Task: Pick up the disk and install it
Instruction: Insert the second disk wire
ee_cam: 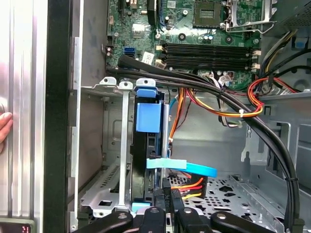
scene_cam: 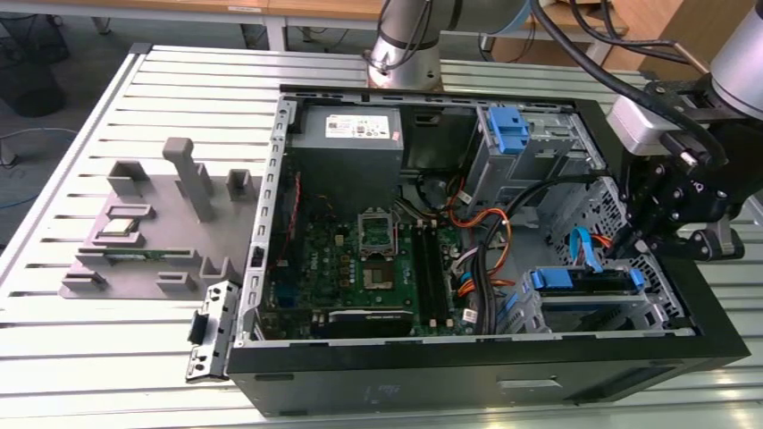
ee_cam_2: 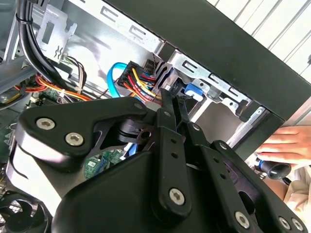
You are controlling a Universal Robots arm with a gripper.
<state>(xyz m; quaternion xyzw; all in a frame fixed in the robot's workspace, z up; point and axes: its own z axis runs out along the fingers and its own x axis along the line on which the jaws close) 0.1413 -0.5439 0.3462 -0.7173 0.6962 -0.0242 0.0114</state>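
Your hand (ee_cam_2: 170, 104), fingers pressed together, sits at the disk (ee_cam: 148, 145), apparently seated in its bay; pushing further could snag the blue cable (ee_cam: 182, 167).

An open computer case (scene_cam: 477, 375) is being carried by a slatted metal surface (scene_cam: 143, 357). A grey power-supply box (scene_cam: 348, 130) is being housed at the case's far side, with a green motherboard (scene_cam: 357, 268) lying nearer. A grey fixture block (scene_cam: 155, 232) is being supported on the surface at the exterior view's left, well apart from the case.
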